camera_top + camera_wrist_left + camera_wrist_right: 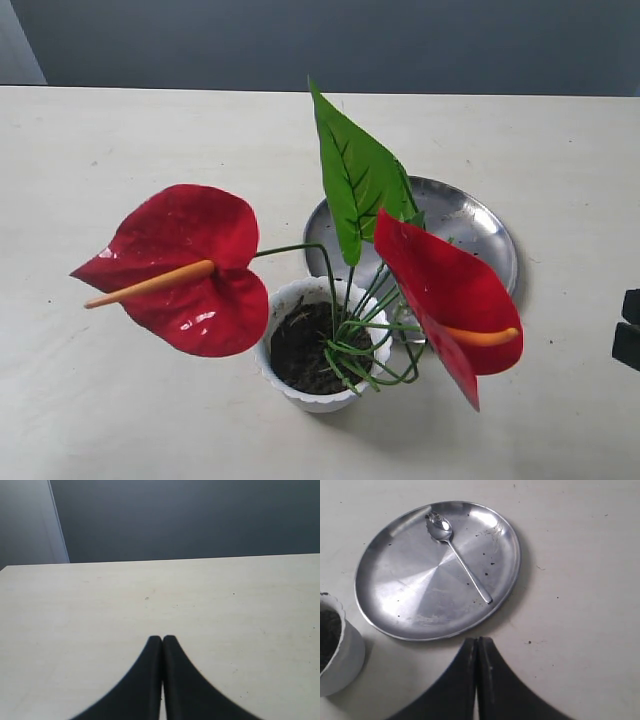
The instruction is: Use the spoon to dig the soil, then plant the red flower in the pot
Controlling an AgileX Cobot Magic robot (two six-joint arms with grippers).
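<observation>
The red flower (pixel 190 265) stands with its green stems in the dark soil (pixel 305 348) of the white scalloped pot (pixel 312 400), one bloom to the left, one (pixel 455 295) to the right, a green leaf (pixel 355 180) upright. The pot (pixel 342 660) and its soil (pixel 327 637) also show in the right wrist view. The silver spoon (pixel 457 555) lies on the steel plate (pixel 410 595). My right gripper (pixel 478 641) is shut and empty, held high to the right of the plate; a dark part of it (pixel 628 330) shows at the exterior view's right edge. My left gripper (pixel 162 639) is shut over bare table.
The steel plate (pixel 475 225) sits behind and to the right of the pot, partly hidden by leaf and bloom. The pale table (pixel 120 140) runs back to a dark grey wall (pixel 350 40).
</observation>
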